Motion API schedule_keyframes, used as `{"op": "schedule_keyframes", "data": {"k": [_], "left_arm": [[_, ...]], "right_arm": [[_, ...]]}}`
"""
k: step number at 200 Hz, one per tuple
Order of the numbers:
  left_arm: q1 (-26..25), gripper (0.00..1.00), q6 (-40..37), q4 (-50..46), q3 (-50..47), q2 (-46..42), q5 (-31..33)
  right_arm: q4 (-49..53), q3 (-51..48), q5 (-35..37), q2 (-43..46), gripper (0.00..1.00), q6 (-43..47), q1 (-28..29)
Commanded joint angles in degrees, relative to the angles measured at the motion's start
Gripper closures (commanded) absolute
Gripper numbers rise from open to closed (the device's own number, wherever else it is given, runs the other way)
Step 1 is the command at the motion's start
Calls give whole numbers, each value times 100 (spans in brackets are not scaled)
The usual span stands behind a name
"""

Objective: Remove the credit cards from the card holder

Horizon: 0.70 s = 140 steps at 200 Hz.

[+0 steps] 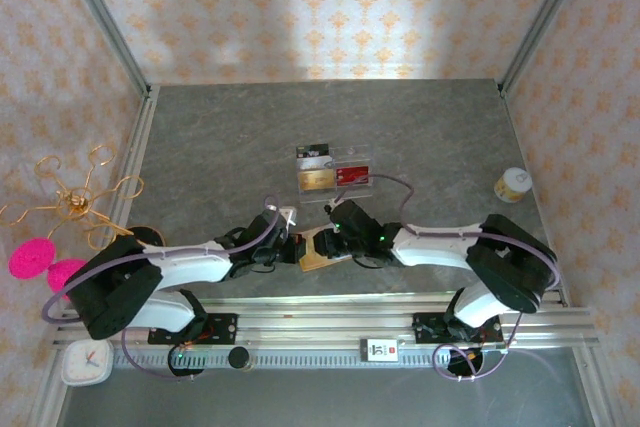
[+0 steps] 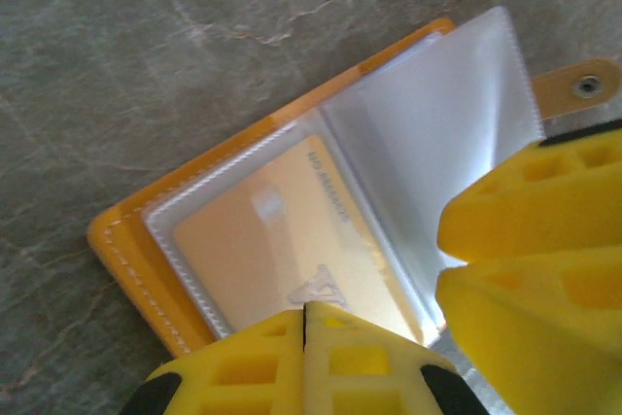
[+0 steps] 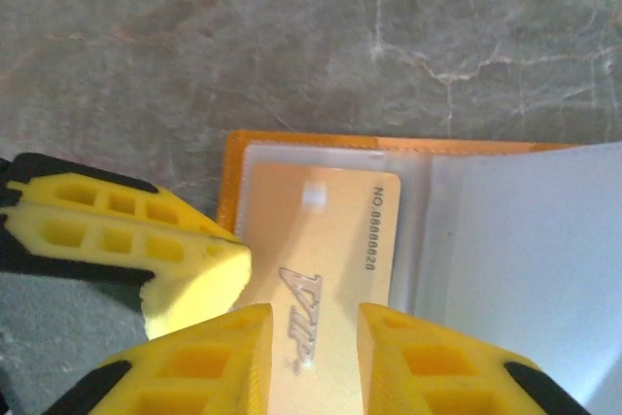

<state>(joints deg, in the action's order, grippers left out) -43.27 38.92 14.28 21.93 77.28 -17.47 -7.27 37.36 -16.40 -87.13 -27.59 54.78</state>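
Card holder (image 1: pixel 320 252) lies open on the grey marbled table (image 1: pixel 220 147) near its front edge, between both grippers. Its orange leather-like cover is stitched along the rim. I see a gold credit card (image 3: pixel 326 230) lying flat inside a clear plastic sleeve, with another glossy sleeve (image 2: pixel 437 114) lifted beside it. The left gripper (image 2: pixel 304 316) has its yellow ribbed fingers pressed together at the holder's edge. The right gripper (image 3: pixel 316 326) holds its fingers narrowly apart over the gold card. Farther back, a clear stand (image 1: pixel 335 187) holds one gold and one red card.
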Motion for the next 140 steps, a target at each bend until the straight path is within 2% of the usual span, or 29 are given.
{"op": "schedule_keyframes", "data": {"k": [1, 71, 105, 121, 140], "left_arm": [[64, 100, -202, -48, 85, 182, 148], [109, 100, -379, -87, 46, 312, 100], [120, 100, -499, -317, 176, 281, 180], [121, 100, -695, -409, 228, 273, 218], [112, 100, -726, -435, 250, 307, 224]], "right_arm": [[43, 175, 63, -147, 72, -104, -29], [-18, 96, 6, -263, 71, -65, -29], [201, 71, 496, 243, 72, -20, 41], [29, 29, 266, 501, 72, -14, 51], [77, 166, 6, 208, 73, -23, 56]]}}
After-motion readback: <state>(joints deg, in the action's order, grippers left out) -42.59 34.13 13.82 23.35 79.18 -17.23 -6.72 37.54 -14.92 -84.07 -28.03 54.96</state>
